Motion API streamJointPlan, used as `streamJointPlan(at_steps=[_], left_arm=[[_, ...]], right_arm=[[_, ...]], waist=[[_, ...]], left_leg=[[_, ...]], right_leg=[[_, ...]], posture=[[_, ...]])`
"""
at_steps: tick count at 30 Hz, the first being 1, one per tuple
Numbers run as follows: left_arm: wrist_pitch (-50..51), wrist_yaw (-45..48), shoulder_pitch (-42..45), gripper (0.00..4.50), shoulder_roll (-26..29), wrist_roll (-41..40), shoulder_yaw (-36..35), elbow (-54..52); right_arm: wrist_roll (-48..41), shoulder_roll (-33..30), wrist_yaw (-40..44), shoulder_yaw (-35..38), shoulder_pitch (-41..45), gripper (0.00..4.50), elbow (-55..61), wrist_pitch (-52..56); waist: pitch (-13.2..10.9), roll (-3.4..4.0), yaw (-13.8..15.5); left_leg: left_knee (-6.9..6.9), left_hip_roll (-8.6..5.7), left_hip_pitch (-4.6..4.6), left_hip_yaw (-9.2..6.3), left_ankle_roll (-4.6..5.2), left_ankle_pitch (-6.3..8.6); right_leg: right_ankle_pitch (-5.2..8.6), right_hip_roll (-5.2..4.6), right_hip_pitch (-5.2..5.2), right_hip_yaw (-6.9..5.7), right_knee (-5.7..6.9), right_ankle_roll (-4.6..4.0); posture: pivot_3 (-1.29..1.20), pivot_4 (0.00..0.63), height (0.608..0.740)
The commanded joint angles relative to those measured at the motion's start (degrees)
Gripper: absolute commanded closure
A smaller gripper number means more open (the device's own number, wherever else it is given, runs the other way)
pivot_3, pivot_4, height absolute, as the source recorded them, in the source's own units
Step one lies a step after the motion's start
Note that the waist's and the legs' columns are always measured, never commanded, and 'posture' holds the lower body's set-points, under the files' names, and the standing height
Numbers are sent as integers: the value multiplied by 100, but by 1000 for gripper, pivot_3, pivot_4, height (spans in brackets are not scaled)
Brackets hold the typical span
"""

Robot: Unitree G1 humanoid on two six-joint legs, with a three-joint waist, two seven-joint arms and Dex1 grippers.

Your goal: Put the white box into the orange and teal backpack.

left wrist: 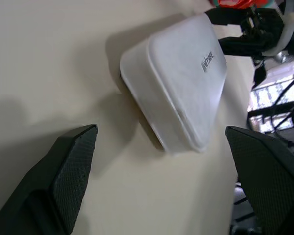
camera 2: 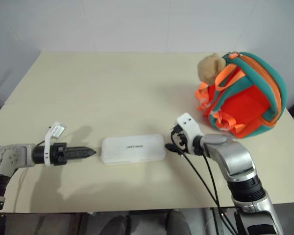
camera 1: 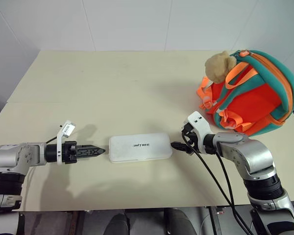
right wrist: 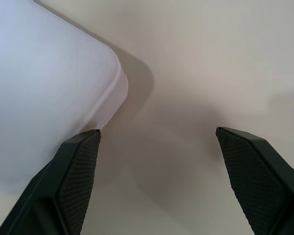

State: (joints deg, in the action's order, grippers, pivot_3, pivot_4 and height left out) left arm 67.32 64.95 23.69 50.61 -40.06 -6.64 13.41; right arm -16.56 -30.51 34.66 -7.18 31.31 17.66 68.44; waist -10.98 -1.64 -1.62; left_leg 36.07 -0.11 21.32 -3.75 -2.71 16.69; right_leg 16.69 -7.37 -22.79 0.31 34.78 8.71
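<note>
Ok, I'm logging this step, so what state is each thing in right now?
white box: lid shut, lying flat on the table, ungripped.
orange and teal backpack: on its side at the table's right, plush bear attached.
left claw: open, beside the box's left end.
right claw: open, at the box's right end.

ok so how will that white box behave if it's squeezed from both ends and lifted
The white box looks like rigid moulded plastic, so it probably stays stiff rather than sagging. Its smooth surface and rounded corners could let it slip between the fingers. Lying flat and long on the table, it seems unlikely to roll or tip.
</note>
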Motion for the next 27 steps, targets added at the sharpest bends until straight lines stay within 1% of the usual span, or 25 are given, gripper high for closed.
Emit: streamJointPlan(at_steps=[1,7,9,11,14,23,27], left_arm=[[343,-117,-200,36,-113,-153,-66,-93],[653,-255,-166,36,-469,-344,-118,-86],[834,-303,-84,36,-619,-492,-264,-33],[871,-281,-145,36,-640,-460,-95,-147],[839,-284,-157,36,-696,-444,-6,-145],[650,-446,204,36,-1122,-392,-184,415],[620,-449,276,36,-1177,-352,-173,530]], right_arm=[[-57,-5,-25,-37,115,0,78,-149],[-60,5,-27,-70,193,0,-5,-199],[-65,-8,-27,-70,202,0,-14,-206],[-77,-23,-27,-59,189,0,13,-198],[-92,-47,-32,-42,175,0,39,-185],[-117,-72,-56,-33,163,0,82,-162],[-132,-94,-50,-32,146,0,95,-166]], waist=[[0,0,1],[0,0,5],[0,0,19],[0,0,20],[0,0,13],[2,4,96],[2,4,142]], left_leg=[[0,0,1,0,1,1],[3,0,1,2,1,1],[4,0,0,2,1,1],[5,-1,1,1,1,1],[3,-2,1,2,0,0],[14,-5,-3,1,-5,-3],[16,-5,-5,0,-7,-5]], right_leg=[[0,0,0,0,-3,0],[0,-1,0,0,-1,0],[0,-1,0,0,0,0],[0,-2,1,-1,1,0],[0,-3,0,0,-1,0],[0,-5,1,-1,-6,0],[-1,-4,1,-1,0,-1]], posture=[[0,150,740],[0,150,740],[0,150,740],[0,150,740],[0,150,740],[0,150,740],[0,150,740]])
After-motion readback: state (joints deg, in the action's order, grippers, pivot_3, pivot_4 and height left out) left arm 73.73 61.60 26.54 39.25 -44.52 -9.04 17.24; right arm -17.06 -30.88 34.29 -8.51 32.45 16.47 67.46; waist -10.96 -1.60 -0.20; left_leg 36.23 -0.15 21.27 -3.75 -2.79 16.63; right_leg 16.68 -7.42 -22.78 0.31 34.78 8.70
